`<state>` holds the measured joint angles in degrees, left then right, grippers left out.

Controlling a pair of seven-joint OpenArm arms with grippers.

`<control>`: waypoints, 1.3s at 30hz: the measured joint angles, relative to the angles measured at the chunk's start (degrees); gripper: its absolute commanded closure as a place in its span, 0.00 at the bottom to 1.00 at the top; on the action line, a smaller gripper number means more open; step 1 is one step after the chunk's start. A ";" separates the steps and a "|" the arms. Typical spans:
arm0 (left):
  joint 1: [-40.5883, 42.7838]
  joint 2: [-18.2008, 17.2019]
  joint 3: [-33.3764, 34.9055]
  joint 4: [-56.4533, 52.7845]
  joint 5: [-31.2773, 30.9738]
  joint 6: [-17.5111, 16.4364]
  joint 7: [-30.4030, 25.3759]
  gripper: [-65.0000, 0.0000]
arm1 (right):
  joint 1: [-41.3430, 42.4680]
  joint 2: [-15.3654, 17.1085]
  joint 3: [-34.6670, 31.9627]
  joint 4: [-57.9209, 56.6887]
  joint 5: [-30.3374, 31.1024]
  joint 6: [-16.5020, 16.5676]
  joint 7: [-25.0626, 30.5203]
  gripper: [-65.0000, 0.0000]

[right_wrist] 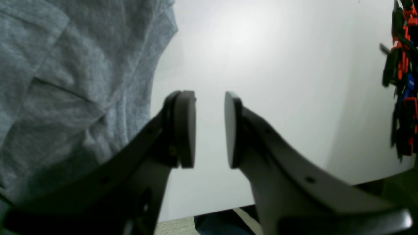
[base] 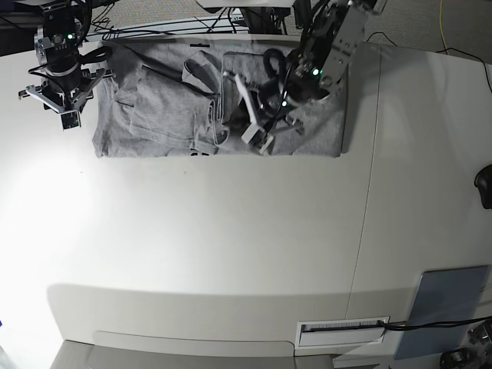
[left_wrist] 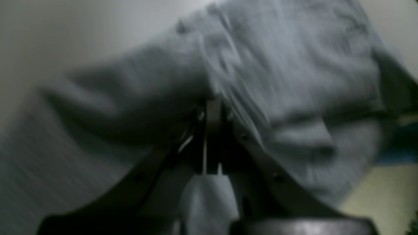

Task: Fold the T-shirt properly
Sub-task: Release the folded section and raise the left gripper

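White worktop [base: 231,254] fills the base view, with the T-shirt [base: 154,123] lying partly folded along its far edge and a grey-blue pad [base: 450,307] at its near right corner. At the far left corner the right end effector [right_wrist: 210,129] hovers with its pads apart and nothing between them, just beside the shirt's edge; further right, over the shirt's middle, the left end effector [left_wrist: 212,111] is clamped on a bunched fold of fabric. To perform the fold well, carry the clamped layer over in one low, even arc, keeping the edge straight and releasing only once aligned.
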<state>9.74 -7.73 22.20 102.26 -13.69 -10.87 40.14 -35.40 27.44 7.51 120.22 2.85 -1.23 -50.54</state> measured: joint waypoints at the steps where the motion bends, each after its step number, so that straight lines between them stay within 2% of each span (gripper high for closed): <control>1: -1.20 0.33 0.76 -0.76 0.63 0.42 -0.04 1.00 | 0.00 0.00 0.00 0.00 0.00 -0.02 0.00 0.76; 2: -2.27 0.96 1.49 -1.70 1.05 1.36 0.00 1.00 | 0.00 0.02 0.00 0.00 0.00 -0.02 0.00 0.76; 5: -5.16 2.78 2.56 -4.74 1.38 0.79 -0.15 1.00 | -0.02 0.00 -0.02 0.00 0.00 -0.02 0.00 0.76; 10: -7.17 2.40 2.36 -3.13 0.39 0.33 -0.15 1.00 | 0.02 0.00 0.00 0.00 -4.04 -0.48 1.73 0.76; 13: -6.80 2.16 2.23 0.13 0.28 -5.55 2.08 1.00 | -0.04 0.00 -0.02 0.00 -4.81 -0.68 1.31 0.75; 14: -6.67 2.14 2.32 1.53 -0.04 -7.37 3.06 1.00 | 0.00 0.00 -0.02 0.00 -4.81 -0.63 1.16 0.72; 18: -4.68 -0.15 2.36 7.91 0.07 -8.22 4.79 1.00 | -0.02 -0.02 0.00 0.00 -5.03 0.02 -1.51 0.38; 20: -3.26 -1.46 2.16 10.58 0.59 -8.09 5.84 0.85 | 0.00 -0.02 0.00 0.00 -4.59 0.02 -1.68 0.33; 22: -1.86 -1.99 1.16 13.27 0.57 -8.41 6.58 0.67 | 0.09 0.02 0.00 0.00 -1.75 -0.02 -1.97 0.33; 24: -0.22 -1.99 -1.92 15.78 0.28 -8.46 6.38 0.58 | 0.00 0.00 0.00 0.00 2.36 0.68 -2.16 0.33; 26: 1.57 -2.01 -6.45 17.73 -0.15 -6.80 6.38 0.56 | 0.02 0.00 0.00 -0.11 6.40 2.49 -2.08 0.33; 29: 4.26 -2.34 -14.69 19.74 -4.33 -6.97 6.32 0.56 | 0.04 0.02 0.00 -1.11 9.29 3.13 -1.01 0.33; 31: 6.58 -2.29 -19.71 20.65 -8.13 -10.21 6.23 0.56 | 0.87 -0.20 0.81 -3.21 12.74 4.46 -1.09 0.33; 34: 10.23 -2.34 -25.62 20.81 -14.14 -14.01 6.71 0.56 | 2.60 -2.34 4.00 -6.60 17.86 6.84 -1.05 0.33; 37: 13.46 -2.67 -30.38 20.79 -16.17 -17.20 6.84 0.56 | 3.37 -4.35 8.24 -9.42 24.37 11.23 -1.46 0.33; 39: 15.21 -2.62 -31.82 20.79 -17.25 -17.97 6.95 0.56 | 4.02 -5.14 10.43 -11.04 28.00 13.70 -2.36 0.33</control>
<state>24.95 -10.35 -9.63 123.04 -30.94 -28.84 47.09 -31.38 22.31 17.93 109.19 30.85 12.47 -52.90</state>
